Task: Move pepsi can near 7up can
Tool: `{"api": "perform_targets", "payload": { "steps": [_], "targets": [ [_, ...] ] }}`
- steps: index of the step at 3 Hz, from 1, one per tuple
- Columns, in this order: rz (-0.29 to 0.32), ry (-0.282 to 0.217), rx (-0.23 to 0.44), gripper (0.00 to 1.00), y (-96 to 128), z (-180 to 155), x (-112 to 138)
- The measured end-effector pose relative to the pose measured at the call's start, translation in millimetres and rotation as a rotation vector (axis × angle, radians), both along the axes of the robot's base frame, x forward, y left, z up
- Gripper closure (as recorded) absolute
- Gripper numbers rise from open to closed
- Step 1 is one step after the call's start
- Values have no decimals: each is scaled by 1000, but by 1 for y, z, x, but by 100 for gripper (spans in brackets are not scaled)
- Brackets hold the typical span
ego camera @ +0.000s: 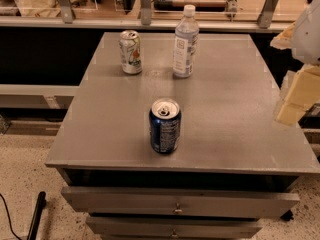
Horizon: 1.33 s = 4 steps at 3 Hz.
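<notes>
As my gripper (296, 100) hovers at right edge of table (235, 129), apart from everything on it, reach step not yet begun, I judge. Released or clenched: released. Upright pepsi can (165, 126) at front middle; 7up can (130, 52) back left, bottle (185, 43) near it. Next: approach pepsi can, grasp sides, carry toward 7up can, avoid bottle.

The pepsi can (165, 127) is dark blue (white print), 7up can (130, 52) whitish-green, gripper's (294, 101) jaws at right edge cream.
</notes>
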<state>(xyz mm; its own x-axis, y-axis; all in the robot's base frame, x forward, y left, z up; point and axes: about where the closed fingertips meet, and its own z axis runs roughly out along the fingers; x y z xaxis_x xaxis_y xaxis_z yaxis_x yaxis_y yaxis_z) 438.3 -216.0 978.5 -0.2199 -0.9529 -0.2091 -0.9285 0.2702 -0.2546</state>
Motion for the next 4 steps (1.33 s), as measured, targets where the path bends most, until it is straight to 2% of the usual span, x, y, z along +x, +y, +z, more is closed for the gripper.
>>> {"api": "perform_targets", "payload": {
  "steps": [1,2,3,4],
  "targets": [
    [0,0,0,0,0,0,0],
    [42,-11,51,0,18,-2,5],
    [180,-48,133,0,85,-1,17],
    [335,-73,201,0,155,2,16]
  ]
}}
